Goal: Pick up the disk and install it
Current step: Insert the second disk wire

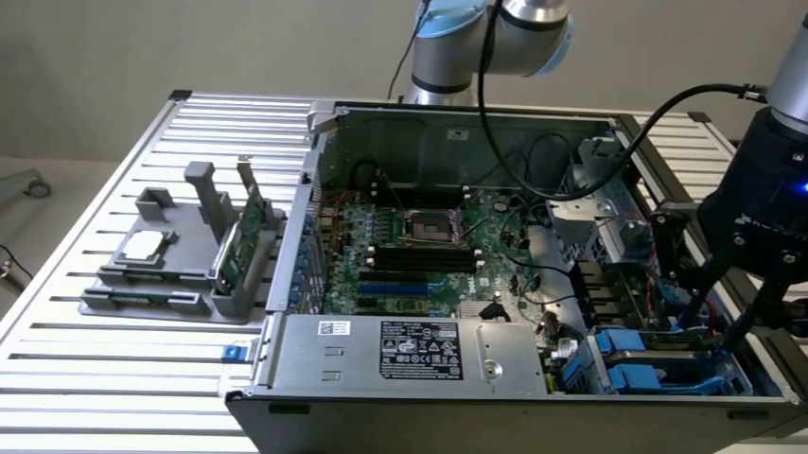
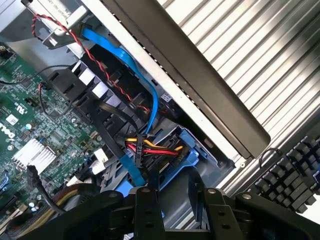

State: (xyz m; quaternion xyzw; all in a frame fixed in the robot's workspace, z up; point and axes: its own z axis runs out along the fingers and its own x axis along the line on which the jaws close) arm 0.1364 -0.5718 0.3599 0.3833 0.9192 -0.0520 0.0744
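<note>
Disk (image 2: 190,147) half hidden under cables (image 2: 150,148), gripper (image 2: 177,212) spread just above

Disk (image 2: 191,145) mostly hidden under cables (image 2: 150,147); pincer (image 2: 178,192) base cut off at edge

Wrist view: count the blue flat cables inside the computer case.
2. One blue flat cable curves along the case wall; the other sits nearer the jaws. More may be hidden.

A robotics lab: open computer case (image 1: 417,142) on slotted aluminium table (image 1: 114,378).
</note>
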